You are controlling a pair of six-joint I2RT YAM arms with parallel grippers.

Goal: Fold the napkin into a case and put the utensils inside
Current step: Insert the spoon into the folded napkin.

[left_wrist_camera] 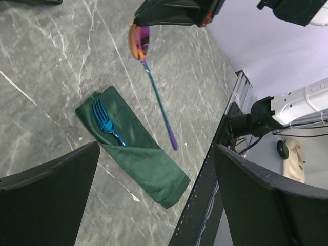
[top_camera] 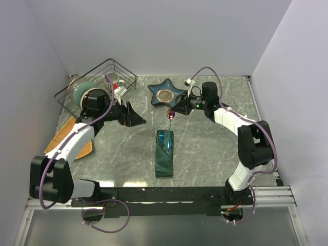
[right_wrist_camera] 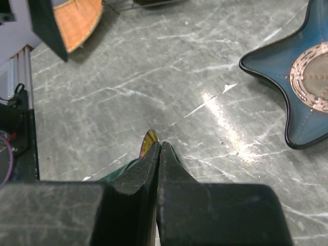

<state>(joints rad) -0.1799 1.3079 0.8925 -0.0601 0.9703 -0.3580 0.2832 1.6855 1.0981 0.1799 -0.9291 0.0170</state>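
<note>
spoon [top_camera: 169, 122] was the step in hand: your right gripper [top_camera: 176, 110] was clamped on its pink bowl end, with the handle hanging down near the far end of the case [top_camera: 164, 156]. you needed to line the handle up with the fold's mouth, beside the blue fork [top_camera: 162, 138], and lower it at a shallow angle before letting go (a steep drop would likely snag the top layer). left gripper [top_camera: 137, 117] stood wide open and empty, well off to the left. case was a narrow, dark green layered strip mid-table [top_camera: 205, 148], with the fork tines poking out the far end.
</note>
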